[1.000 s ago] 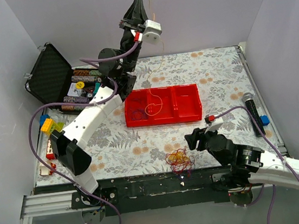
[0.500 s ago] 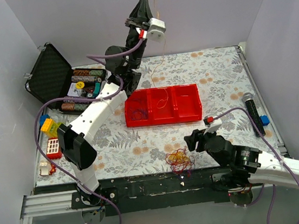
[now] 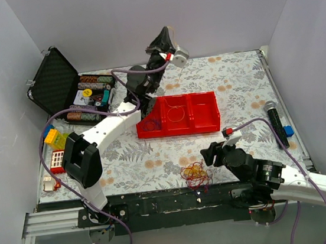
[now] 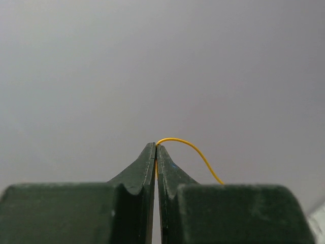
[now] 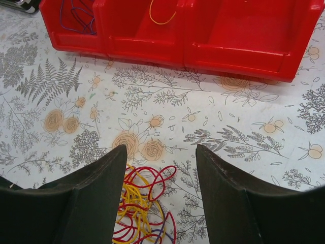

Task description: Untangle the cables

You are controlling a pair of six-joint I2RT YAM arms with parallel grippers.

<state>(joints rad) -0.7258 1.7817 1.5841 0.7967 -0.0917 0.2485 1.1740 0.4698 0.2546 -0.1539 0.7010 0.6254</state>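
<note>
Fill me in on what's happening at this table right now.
The left arm, raised over the far side of the table, has its jaws shut on a thin yellow wire. A yellow loop lies in the middle compartment of the red tray, and purple strands lie in its left one. The right arm holds its jaws open, low by the tangled bunch of red and yellow wires at the near edge.

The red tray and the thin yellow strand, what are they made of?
The red tray looks like shiny moulded plastic: smooth walls with soft glints. The yellow strand is likely plastic-coated wire, not string: it holds a stiff arch out of the shut left gripper.
</note>
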